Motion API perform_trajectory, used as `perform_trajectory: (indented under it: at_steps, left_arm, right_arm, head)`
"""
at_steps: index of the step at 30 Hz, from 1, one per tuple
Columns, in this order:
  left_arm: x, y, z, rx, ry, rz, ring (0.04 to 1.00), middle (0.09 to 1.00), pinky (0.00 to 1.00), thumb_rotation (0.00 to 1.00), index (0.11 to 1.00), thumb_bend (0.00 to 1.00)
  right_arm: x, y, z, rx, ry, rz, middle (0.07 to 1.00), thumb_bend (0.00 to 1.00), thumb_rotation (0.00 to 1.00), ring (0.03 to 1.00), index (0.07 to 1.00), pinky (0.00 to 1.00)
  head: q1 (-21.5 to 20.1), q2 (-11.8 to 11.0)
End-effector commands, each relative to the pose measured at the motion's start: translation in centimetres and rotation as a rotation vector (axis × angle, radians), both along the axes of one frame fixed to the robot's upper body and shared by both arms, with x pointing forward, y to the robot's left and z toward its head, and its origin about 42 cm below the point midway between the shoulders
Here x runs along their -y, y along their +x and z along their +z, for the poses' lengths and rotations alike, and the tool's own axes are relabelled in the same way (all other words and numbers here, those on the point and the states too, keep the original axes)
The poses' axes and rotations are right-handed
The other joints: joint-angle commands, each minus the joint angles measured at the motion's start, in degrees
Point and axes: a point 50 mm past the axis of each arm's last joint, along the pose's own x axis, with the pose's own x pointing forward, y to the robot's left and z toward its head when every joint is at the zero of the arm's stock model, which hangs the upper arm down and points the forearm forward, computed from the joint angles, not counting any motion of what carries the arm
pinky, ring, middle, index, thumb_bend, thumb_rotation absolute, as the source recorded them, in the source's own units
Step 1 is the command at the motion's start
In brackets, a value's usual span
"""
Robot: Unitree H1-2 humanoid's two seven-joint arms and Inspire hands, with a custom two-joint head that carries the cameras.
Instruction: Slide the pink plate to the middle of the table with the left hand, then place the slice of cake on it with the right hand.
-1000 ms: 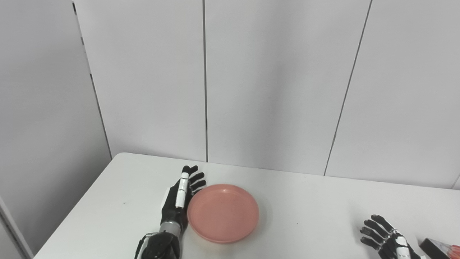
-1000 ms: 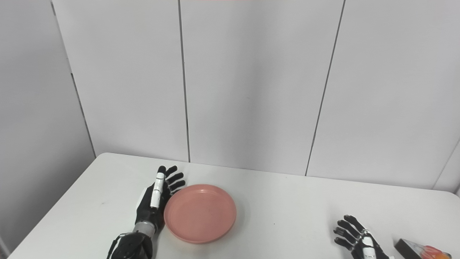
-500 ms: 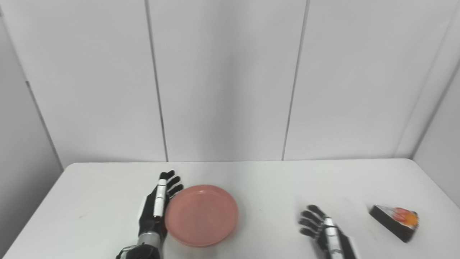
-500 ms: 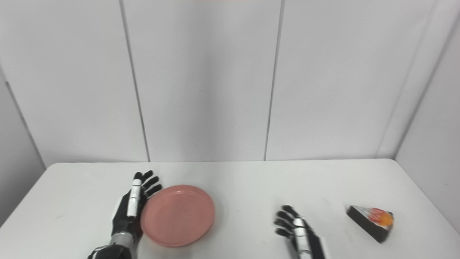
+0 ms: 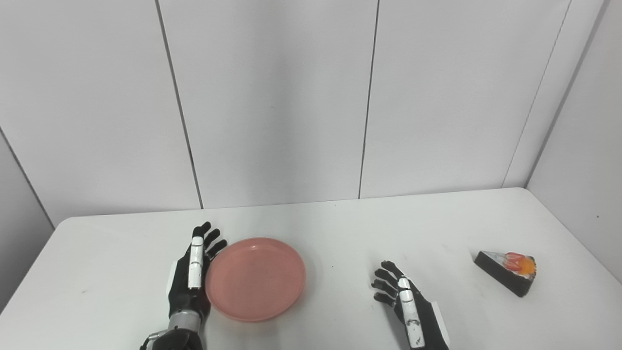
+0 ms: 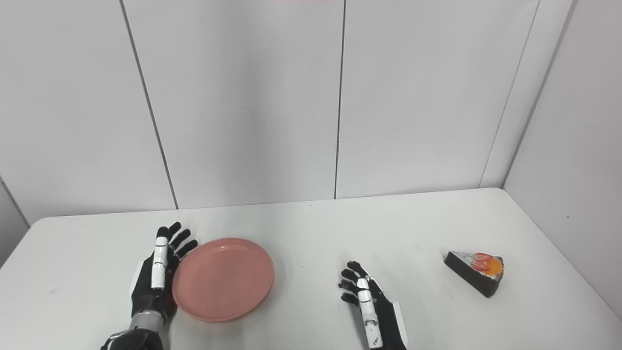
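**A:** Looking at it from the left side first: left hand (image 5: 190, 272) is flat and edge-on, fingers spread and straight, holding nothing, pressed right up against the left rim of the plate (image 5: 256, 278). So I'd say we're in step one, the slide. Plate sits left of the table's (image 5: 340, 228) middle, so my read is the push isn't finished.

**B:** Agreed. It's a shove, not a grasp, no fingers curled over the rim that I can see. Next move looks like pushing rightward with the hand kept low on the tabletop so the rim doesn't ride up over the fingers. Shallow plate on a smooth white top, I'd guess it glides easy and could overshoot.

**A:** What about the other one?

**B:** Right hand (image 5: 406, 305) is resting near the front edge, right of the plate and well apart from it. Fingers loosely curved and separated, empty. Just waiting, by the look of it.

**A:** And the cake (image 5: 508, 265)?

**B:** Far right side of the table, lying on the surface, dark wedge with orange and red topping. Well apart from the right hand, nobody touching it. Once the plate's centred, that hand has to reach out right, grab the slice by its sides I'd guess, and bring it back left onto the plate.
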Motion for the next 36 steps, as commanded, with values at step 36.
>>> perform_trajectory:
  at_steps: [36]
  left_arm:
    - [2.2, -0.8, -3.4, -0.020, -0.133, -0.144, 0.759, 0.773, 0.76, 0.75, 0.776, 0.65]
  right_arm:
    - [8.9, 1.0, 9.3, 0.471, -0.732, -0.323, 0.784, 0.65, 0.84, 0.711, 0.791, 0.62]
  head:
    - [-1.6, -1.3]
